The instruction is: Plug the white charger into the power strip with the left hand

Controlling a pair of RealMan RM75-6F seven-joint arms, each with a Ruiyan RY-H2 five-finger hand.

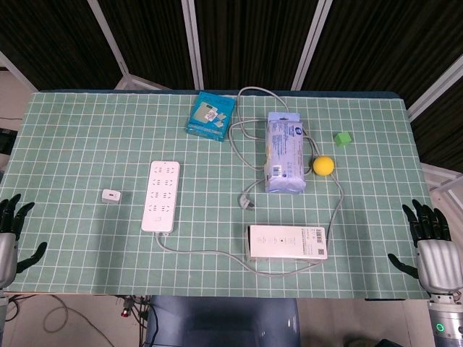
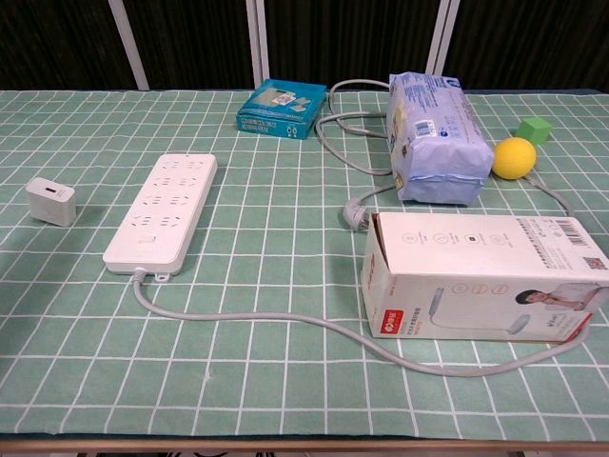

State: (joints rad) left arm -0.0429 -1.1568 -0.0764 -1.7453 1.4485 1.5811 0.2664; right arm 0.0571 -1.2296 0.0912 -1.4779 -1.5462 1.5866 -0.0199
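White charger (image 1: 111,196) on mat, well apart from open left hand (image 1: 10,235)

A teal box (image 1: 210,116), blue packet (image 1: 285,152), yellow ball (image 1: 323,165), green block (image 1: 342,139) and white carton (image 1: 287,242).

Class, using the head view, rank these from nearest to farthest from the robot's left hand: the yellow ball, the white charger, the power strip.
From the left hand:
1. white charger, on the left of the mat.
2. power strip, just right of the charger.
3. yellow ball, far on the right side.
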